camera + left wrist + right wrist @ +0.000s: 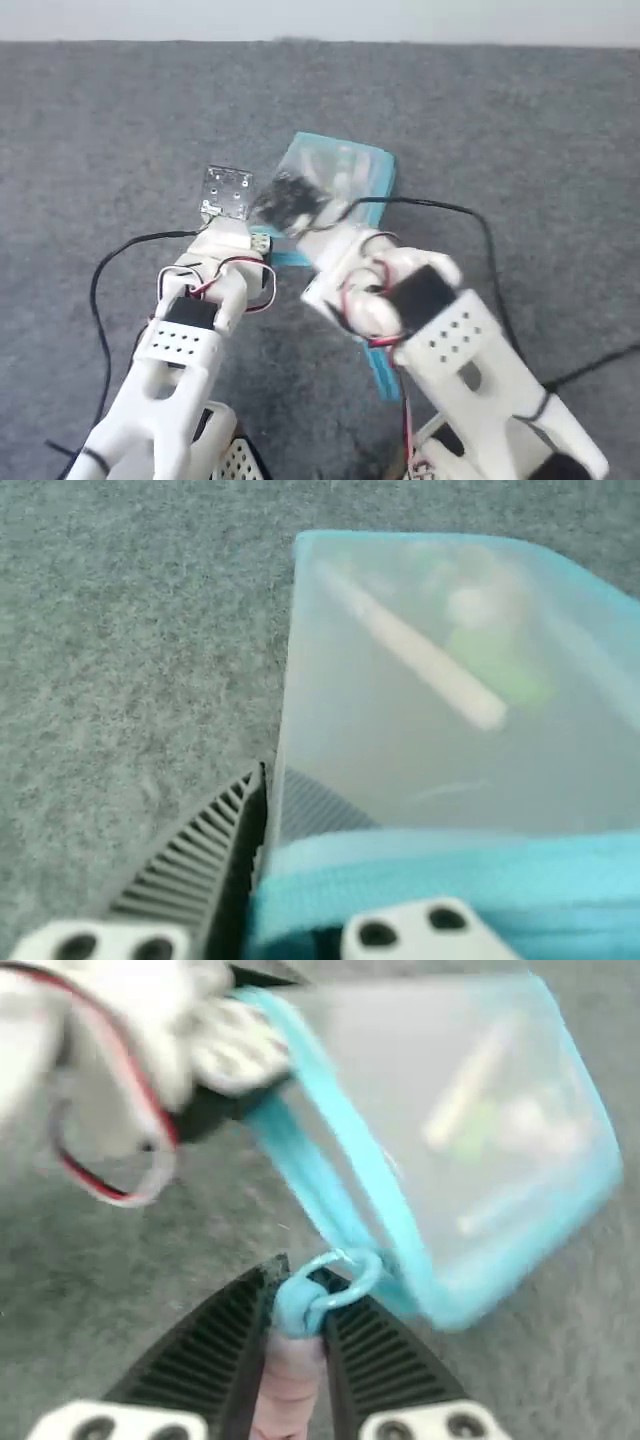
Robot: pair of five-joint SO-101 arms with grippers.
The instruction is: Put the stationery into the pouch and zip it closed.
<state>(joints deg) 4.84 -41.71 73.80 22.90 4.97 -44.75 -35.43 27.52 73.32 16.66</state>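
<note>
Two holds are on the pouch (470, 1090) at once, and it needs both. It lies near the middle of the grey bench (120, 120), just beyond the arms, with the stationery inside. A white stick (420, 665) and a green piece (495, 665) show through its cloudy wall.

The left gripper (258, 825) is pinched onto the left end of the teal zip band (450, 880), with one ribbed finger (200, 860) lying along the pouch's edge. The right gripper (298, 1295) is pressed together on the pink pull tab (288, 1380), just below the teal ring (345, 1270) that links the tab to the slider.

I judge the pouch to be light, thin and floppy. Its film wall would wrinkle and follow any tug rather than resist it, and the contents are loose enough to slide if it tips. The band looks like the only firm part, so it is the right place for the anchor. A grip on the film alone would probably slip or bunch up.

The tab looks small and soft. A hold close to the ring, pulled straight along the band, should keep it from twisting out of the gripper. I cannot tell how much of the zip is meshed.
</note>
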